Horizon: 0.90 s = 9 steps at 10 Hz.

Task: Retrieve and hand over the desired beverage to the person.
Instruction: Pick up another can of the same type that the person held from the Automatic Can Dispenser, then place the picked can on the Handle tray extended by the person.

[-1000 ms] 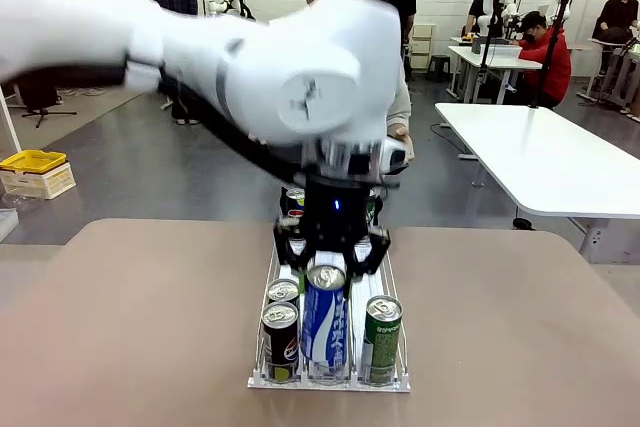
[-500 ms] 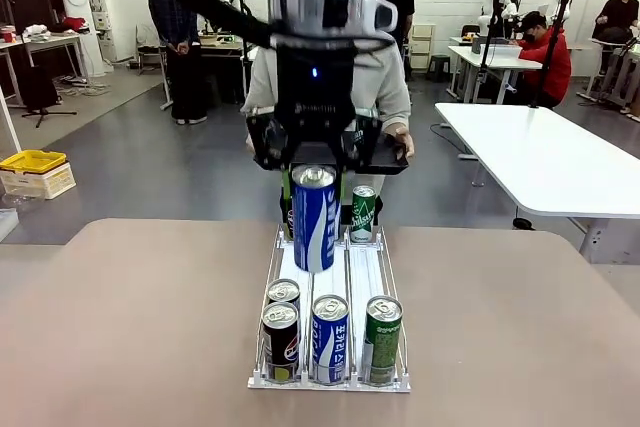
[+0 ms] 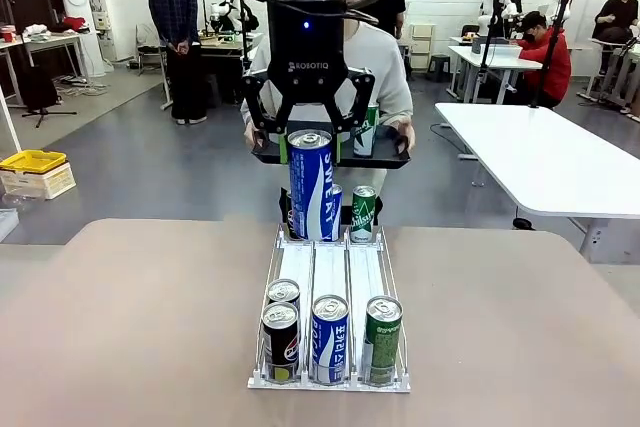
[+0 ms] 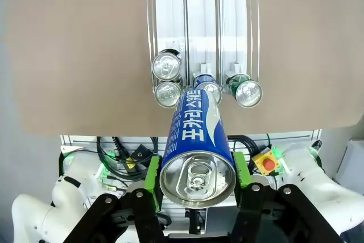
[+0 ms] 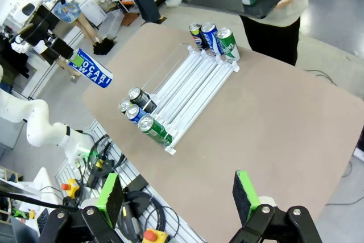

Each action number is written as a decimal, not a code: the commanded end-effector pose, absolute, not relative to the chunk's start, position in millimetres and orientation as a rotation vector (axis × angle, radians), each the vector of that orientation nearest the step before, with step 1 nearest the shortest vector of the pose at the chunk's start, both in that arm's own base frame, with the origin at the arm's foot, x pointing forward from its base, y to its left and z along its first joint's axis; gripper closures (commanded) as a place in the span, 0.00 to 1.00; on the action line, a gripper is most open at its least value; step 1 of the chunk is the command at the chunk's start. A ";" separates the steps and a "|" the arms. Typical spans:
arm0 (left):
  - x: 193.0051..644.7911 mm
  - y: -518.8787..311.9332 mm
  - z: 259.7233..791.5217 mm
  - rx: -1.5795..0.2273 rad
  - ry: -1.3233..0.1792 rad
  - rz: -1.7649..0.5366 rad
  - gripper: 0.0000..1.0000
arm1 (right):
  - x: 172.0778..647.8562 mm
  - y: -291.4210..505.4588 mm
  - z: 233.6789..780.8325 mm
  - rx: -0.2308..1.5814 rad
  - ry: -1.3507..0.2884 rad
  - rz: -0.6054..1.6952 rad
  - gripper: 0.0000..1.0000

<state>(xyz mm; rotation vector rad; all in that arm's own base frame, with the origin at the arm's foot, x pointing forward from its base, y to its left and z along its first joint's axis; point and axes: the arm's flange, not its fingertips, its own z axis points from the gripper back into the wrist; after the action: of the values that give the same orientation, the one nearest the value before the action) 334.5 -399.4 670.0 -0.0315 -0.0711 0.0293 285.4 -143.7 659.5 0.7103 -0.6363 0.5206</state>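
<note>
My left gripper [image 3: 311,139] is shut on a tall blue-and-white can [image 3: 312,185] and holds it in the air above the front end of the can rack [image 3: 330,265]. In the left wrist view the blue can [image 4: 196,151] sits clamped between the green pads, top towards the camera. Beyond the rack stands the person [image 3: 388,65] in a grey sweatshirt, holding a black tray [image 3: 388,159] with a green can [image 3: 368,131] on it. My right gripper [image 5: 177,197] hangs open high over the table's near right side, with nothing between its fingers.
The rack holds black, blue and green cans at its front [image 3: 330,339] and more cans at its far end [image 3: 364,215]. The brown table [image 3: 130,327] is bare around the rack. A white table [image 3: 545,152] stands at the right, and other people stand farther back.
My left gripper has lifted the blue can from the rack's front middle lane almost straight up. Another blue can now sits at that lane's front.
</note>
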 end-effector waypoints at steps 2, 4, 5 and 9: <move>328.4 -398.0 667.3 -0.036 -0.091 0.029 0.53 | 287.2 -142.7 659.1 0.736 -0.658 0.536 0.00; 328.4 -398.0 667.3 -0.036 -0.091 0.029 0.53 | 287.2 -142.7 659.1 0.736 -0.658 0.536 0.00; 328.4 -398.0 667.3 -0.036 -0.091 0.029 0.53 | 287.2 -142.7 659.1 0.736 -0.658 0.536 0.00; 328.4 -398.0 667.3 -0.036 -0.091 0.029 0.53 | 287.2 -142.7 659.1 0.736 -0.658 0.536 0.00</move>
<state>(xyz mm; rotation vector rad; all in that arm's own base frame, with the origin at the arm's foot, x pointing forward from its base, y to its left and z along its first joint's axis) 331.8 -402.1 666.6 -0.0271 -0.0681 0.0220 285.4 -143.7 659.5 0.7102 -0.6363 0.5207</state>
